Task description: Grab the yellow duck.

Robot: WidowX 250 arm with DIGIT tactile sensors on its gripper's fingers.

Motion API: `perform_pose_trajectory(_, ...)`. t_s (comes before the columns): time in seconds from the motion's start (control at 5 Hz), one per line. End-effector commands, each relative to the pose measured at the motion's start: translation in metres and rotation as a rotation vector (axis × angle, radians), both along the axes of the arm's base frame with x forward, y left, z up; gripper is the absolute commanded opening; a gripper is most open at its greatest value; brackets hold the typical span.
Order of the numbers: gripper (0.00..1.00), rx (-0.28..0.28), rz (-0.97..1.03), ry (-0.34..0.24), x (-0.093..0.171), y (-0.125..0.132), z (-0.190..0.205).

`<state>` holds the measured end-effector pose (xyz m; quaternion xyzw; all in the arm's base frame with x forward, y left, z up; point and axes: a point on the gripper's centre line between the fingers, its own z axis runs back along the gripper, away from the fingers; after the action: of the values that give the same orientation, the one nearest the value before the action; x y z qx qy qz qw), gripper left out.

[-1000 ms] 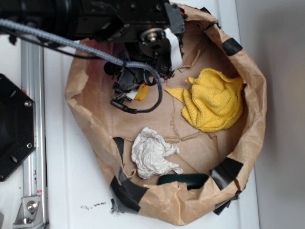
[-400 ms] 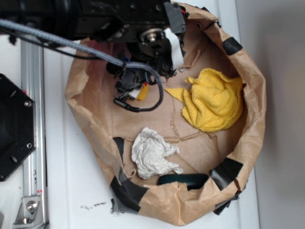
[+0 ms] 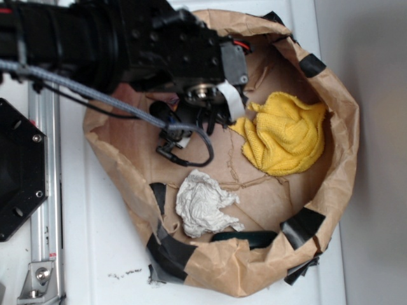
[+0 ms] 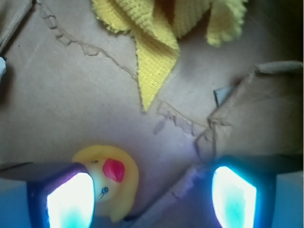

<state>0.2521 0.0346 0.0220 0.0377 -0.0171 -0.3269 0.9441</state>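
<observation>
Yellow cloth by right wall of paper bag; white paper wad near front edge, dark item at front wall. Fingers apart, nothing clamped. Duck on bag floor, just beside one finger, inside the gap; cloth corner well beyond. Gripper low over floor. In exterior view, duck hidden under arm. Versus earlier frames: arm shifted forward and right, now covering the duck spot and cloth's left tip.
</observation>
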Motion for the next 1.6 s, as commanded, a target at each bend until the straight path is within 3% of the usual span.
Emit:
perform_pose_trajectory(0.0, 1.0, -0.036, -0.104, 0.005, -0.012, -0.041, -0.006)
perform_pose_trajectory(0.6, 1.0, -0.031, -0.075, -0.001, -0.004, -0.029, 0.002)
perform_pose_trajectory(0.8, 1.0, 0.006, -0.029, -0.02, -0.014, -0.004, 0.023)
perform_pose_trajectory(1.0, 1.0, -0.021, 0.024, -0.061, -0.017, 0.019, 0.056)
perform_pose_trajectory(1.2, 1.0, -0.014, 0.045, -0.071, -0.016, 0.022, 0.065)
perform_pose_trajectory(1.4, 1.0, 0.007, 0.046, -0.044, -0.015, 0.021, 0.053)
